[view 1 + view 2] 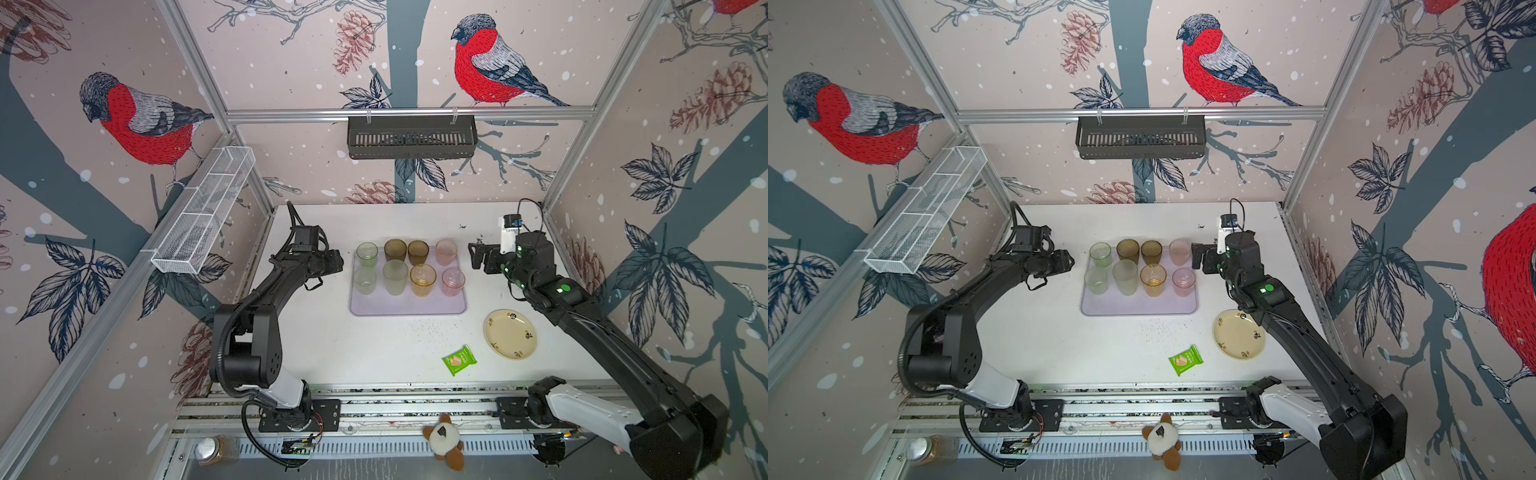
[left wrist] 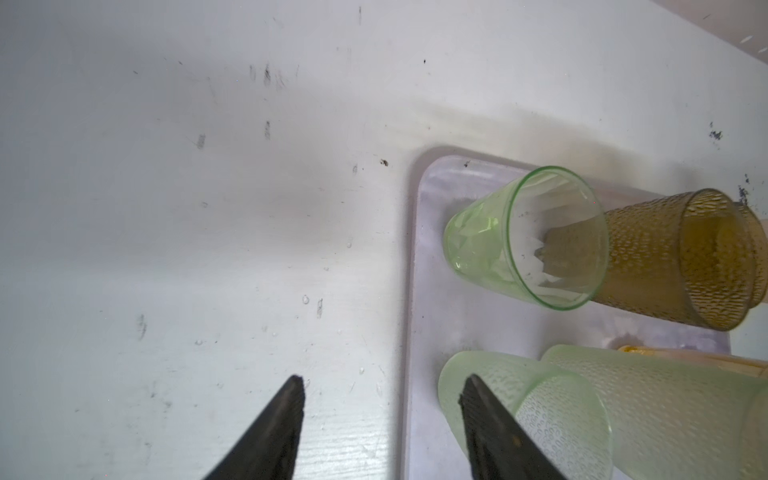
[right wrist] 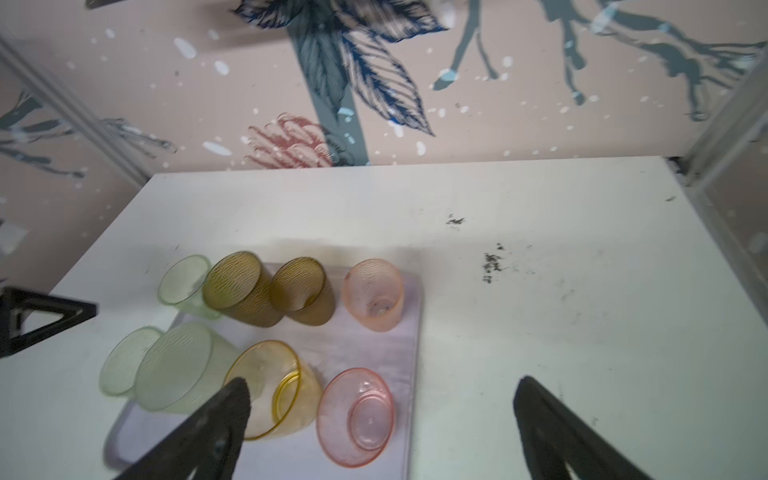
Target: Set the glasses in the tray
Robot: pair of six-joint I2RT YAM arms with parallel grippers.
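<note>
Eight glasses (image 1: pixel 395 277) stand upright on the tray (image 1: pixel 407 308). They look like light, slick plastic that tips easily; grip low across the body. Beside the tray, the left gripper (image 2: pixel 383 380) and right gripper (image 3: pixel 382 383) have fingers apart, empty.

Eight coloured glasses (image 1: pixel 423 279) stand upright in lilac tray (image 1: pixel 407 306).

We find both top views bright and evenly lit, with only soft shadows on the white counter (image 1: pixel 374 353) and some stretching toward the edges. The right wrist view is smeared: wallpaper (image 3: pixel 332 75) and glasses (image 3: pixel 266 365) look soft. The left wrist view is sharper, with a faint grey shadow across the counter.
</note>
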